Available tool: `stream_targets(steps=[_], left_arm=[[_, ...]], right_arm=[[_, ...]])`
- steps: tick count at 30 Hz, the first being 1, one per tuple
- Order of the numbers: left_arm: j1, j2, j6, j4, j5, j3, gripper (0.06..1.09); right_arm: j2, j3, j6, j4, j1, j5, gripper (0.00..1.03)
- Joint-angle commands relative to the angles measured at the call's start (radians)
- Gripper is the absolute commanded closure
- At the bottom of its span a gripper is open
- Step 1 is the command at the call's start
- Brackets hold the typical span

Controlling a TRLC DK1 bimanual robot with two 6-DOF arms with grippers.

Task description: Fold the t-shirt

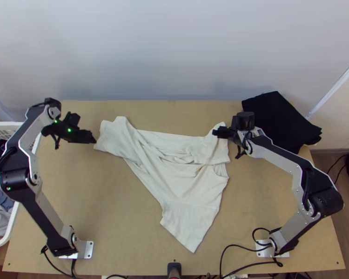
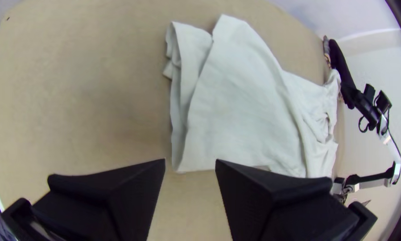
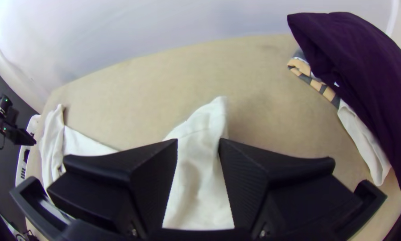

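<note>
My left gripper point(image 1: 94, 139) is by the left end of the white t-shirt point(image 1: 174, 181). The shirt lies bunched and creased across the table, one end pointing at the near edge. In the left wrist view my left gripper point(image 2: 190, 162) stands open, and the shirt point(image 2: 240, 102) lies beyond its fingertips with a doubled edge. My right gripper point(image 1: 215, 132) is over the shirt's far right part. In the right wrist view, white cloth point(image 3: 198, 187) shows in the gap of the open right gripper point(image 3: 198, 140); whether the fingers touch it, I cannot tell.
A pile of folded clothes, black on top point(image 1: 281, 118), lies at the table's back right. At the left edge stands a white basket point(image 1: 9, 228) with dark, blue and grey clothes. Black cables point(image 1: 239, 246) run along the near right edge. Bare tabletop point(image 1: 104, 200) lies left of the shirt.
</note>
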Motion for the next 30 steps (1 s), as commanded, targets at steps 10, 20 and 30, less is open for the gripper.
stream_targets(steps=[10, 20, 30], left_arm=[[-0.045, -0.053, 0.015, 0.101, 0.005, -0.104, 0.52], [-0.065, -0.039, 0.001, 0.148, 0.003, -0.095, 0.52], [-0.072, -0.032, -0.008, 0.153, 0.002, -0.075, 0.66]], right_arm=[[0.014, 0.010, 0.024, -0.013, 0.008, 0.011, 0.60], [0.011, 0.001, 0.024, -0.013, 0.006, 0.011, 0.60], [0.011, 0.001, 0.024, -0.013, 0.003, 0.011, 0.60]])
